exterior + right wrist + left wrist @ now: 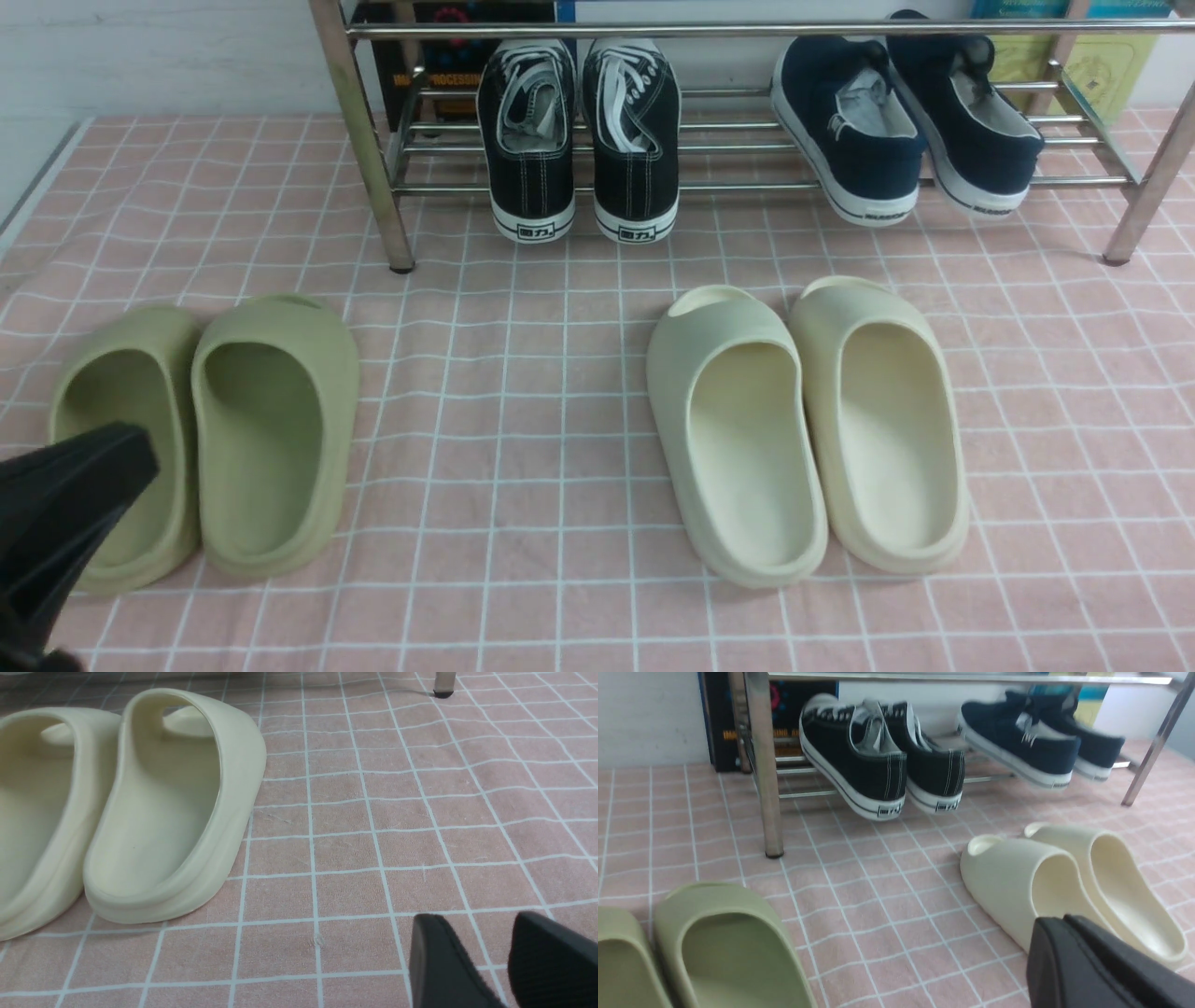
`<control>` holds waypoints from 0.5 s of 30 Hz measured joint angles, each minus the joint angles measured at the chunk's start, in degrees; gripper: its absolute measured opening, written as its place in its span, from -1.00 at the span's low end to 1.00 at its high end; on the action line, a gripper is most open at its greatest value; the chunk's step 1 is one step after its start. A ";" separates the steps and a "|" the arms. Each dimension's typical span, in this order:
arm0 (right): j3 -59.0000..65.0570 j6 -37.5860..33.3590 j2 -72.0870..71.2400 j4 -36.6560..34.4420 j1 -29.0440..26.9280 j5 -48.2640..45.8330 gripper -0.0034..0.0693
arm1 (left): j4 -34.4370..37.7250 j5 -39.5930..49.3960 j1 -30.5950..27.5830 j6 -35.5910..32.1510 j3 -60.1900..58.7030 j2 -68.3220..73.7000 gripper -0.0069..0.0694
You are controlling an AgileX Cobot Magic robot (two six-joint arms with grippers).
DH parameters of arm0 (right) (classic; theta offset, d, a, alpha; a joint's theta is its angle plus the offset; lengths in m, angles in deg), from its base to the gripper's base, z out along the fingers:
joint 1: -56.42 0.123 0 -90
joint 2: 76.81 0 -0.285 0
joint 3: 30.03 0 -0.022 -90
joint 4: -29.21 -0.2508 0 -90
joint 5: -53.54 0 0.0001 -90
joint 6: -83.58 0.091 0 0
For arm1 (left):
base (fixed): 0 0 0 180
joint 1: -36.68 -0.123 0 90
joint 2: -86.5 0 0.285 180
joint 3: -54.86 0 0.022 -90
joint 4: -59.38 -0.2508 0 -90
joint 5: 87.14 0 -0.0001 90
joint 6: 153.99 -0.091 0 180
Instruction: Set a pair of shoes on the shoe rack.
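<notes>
Black sneakers (532,177) side by side on shoe rack (747,186), heels outward.

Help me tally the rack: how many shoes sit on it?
4. The left black sneaker and right black sneaker stand together toward the shoe rack's left end; the left navy slip-on and right navy slip-on lie angled toward its right end. Nothing seems hidden.
</notes>
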 joint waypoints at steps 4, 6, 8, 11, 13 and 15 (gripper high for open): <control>0.00 0.00 0.00 0.00 0.00 0.00 -0.25 | 0.19 5.84 0.00 0.87 -3.62 -9.94 -0.76; 0.00 0.00 0.00 0.00 0.00 0.00 -0.25 | 0.48 7.10 0.00 0.85 -4.12 -11.21 -0.76; 0.00 0.00 0.00 0.00 0.00 0.00 -0.25 | 0.82 8.79 0.00 0.78 -4.50 -12.26 -0.76; 0.00 0.00 0.00 0.00 0.00 0.00 -0.25 | 0.94 9.05 0.00 0.57 -4.55 -12.26 -0.76; 0.00 0.00 0.00 0.00 0.00 0.00 -0.25 | 0.99 9.24 0.00 0.57 -4.55 -12.26 -0.76; 0.00 0.00 0.00 0.00 0.00 0.00 -0.25 | 0.99 9.36 0.00 0.57 -4.55 -12.26 -0.76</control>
